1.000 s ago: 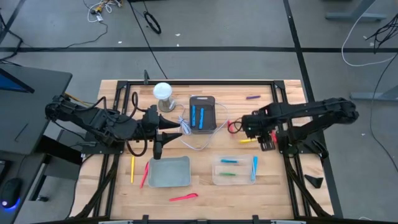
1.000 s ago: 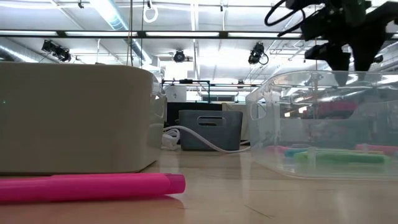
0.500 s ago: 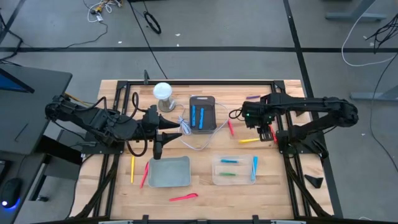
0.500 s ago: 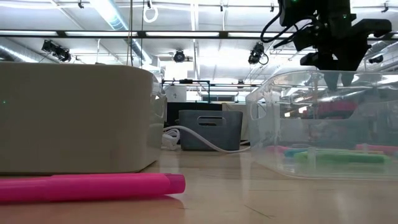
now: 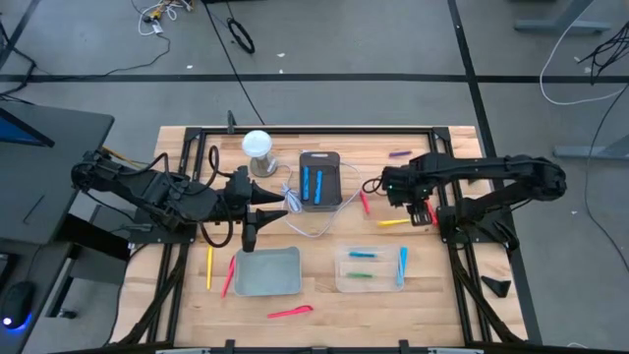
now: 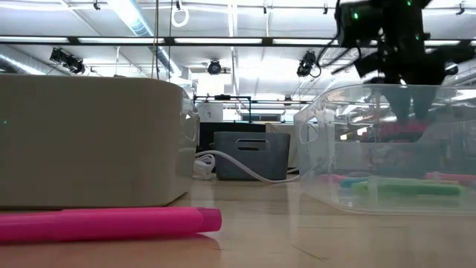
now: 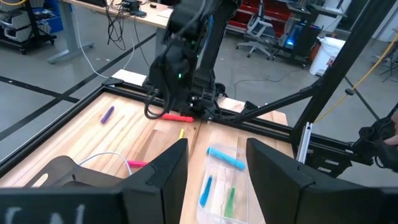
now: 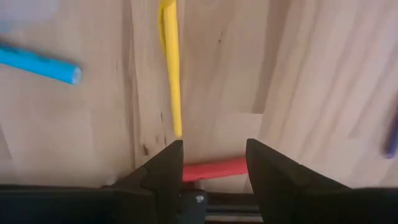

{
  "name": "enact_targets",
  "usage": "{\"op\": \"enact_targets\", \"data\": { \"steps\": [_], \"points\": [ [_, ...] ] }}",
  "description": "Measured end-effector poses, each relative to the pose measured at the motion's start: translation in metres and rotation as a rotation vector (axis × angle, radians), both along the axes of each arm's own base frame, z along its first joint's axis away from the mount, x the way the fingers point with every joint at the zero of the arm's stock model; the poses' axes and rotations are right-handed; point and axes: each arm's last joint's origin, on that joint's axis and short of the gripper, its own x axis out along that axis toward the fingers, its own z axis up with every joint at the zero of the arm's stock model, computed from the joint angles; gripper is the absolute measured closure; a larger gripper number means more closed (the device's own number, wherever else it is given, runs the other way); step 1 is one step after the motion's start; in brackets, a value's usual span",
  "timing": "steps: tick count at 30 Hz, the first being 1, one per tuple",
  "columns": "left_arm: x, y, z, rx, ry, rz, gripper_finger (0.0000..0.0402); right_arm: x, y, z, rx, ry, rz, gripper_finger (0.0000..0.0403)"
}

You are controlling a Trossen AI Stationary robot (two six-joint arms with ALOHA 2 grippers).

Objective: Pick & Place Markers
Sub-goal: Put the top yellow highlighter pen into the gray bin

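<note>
In the high view, the right gripper is right of centre, low over the wood, just above a yellow marker in the frame. The left gripper waits left of centre, over the upper edge of the grey tray. Two blue markers lie in the dark bin at upper centre, and the clear bin at lower right holds green and blue ones (probably sorting by colour).

In the low view, a pink marker lies at the lower left, still to collect.

In the left wrist view, its fingers stand apart, holding nothing.

In the right wrist view, a red marker sits across between the fingers; it lies on the wood below them, not gripped, with the tip of the yellow marker just beyond.
</note>
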Motion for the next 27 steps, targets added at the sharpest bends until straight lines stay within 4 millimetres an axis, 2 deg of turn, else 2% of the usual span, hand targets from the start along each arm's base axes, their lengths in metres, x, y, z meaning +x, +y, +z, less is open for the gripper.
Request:
{"op": "enact_targets", "data": {
  "steps": [6, 10, 22, 27],
  "points": [
    [0.000, 0.000, 0.000, 0.001, 0.004, 0.000, 0.0232, -0.009, 0.002, -0.038, 0.008, 0.031, -0.001, 0.0227],
    [0.000, 0.000, -0.001, 0.002, 0.007, 0.000, 0.0232, -0.014, 0.003, -0.055, 0.017, 0.036, 0.002, 0.0227],
    [0.000, 0.000, -0.001, -0.001, 0.010, -0.006, 0.0232, -0.008, 0.012, -0.054, 0.023, 0.030, 0.053, 0.0227],
    [0.000, 0.000, -0.001, -0.001, 0.011, -0.010, 0.0232, 0.002, 0.016, -0.065, 0.016, 0.045, 0.081, 0.0227]
  ]
}}
